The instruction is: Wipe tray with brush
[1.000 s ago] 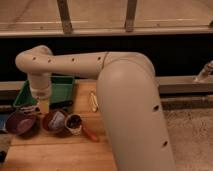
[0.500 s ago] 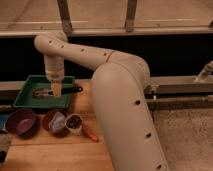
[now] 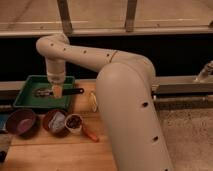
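The green tray [image 3: 25, 99] lies at the back left of the wooden table. Above it is the brush [image 3: 44, 92], its dark head toward the tray's left. Its slim black handle [image 3: 74, 91] reaches out over the right rim. My gripper [image 3: 56, 91] hangs straight down from the wrist over the middle of the tray. It is shut on the brush, just behind the head. The brush is held well above the tray floor.
In front of the tray stand a purple bowl [image 3: 21, 122], a red bowl [image 3: 55, 121] and a small cup [image 3: 74, 121] with dark contents. An orange-red-handled tool [image 3: 91, 134] lies beside the cup. A pale object [image 3: 94, 102] lies right of the tray. My arm's bulky forearm [image 3: 127, 110] fills the centre right.
A second ago the gripper was near the tray's front edge; it has moved back over the tray's middle with the brush. In the last half second it barely shifted.
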Tool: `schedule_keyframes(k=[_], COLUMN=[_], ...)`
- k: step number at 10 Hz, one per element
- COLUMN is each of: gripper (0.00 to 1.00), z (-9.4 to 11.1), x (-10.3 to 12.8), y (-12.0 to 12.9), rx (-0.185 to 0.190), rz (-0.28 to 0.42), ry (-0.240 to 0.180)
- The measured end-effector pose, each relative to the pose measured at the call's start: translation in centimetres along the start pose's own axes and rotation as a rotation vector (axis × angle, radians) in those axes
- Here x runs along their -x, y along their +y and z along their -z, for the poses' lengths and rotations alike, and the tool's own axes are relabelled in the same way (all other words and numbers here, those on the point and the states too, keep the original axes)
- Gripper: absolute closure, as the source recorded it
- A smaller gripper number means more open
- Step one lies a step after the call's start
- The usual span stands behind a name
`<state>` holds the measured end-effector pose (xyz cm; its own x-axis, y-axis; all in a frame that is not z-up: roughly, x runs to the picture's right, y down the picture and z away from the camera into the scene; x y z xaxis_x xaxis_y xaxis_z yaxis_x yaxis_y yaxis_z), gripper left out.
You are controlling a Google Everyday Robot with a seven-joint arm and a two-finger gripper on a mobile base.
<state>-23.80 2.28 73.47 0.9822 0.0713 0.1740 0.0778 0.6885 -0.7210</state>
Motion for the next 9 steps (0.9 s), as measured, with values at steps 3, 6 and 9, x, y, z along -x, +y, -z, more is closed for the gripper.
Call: schedule_keyframes(k=[3, 6, 9], gripper=[1.00, 1.00, 1.00], z=[-0.5, -0.3, 3.8], x=[0.0, 1.0, 0.7], y=[-2.6, -5.9, -7.6], rx=[-0.066, 0.016, 0.000], rz=[-0.226, -0.178, -0.209], ry=[0.085, 0.212, 0.189])
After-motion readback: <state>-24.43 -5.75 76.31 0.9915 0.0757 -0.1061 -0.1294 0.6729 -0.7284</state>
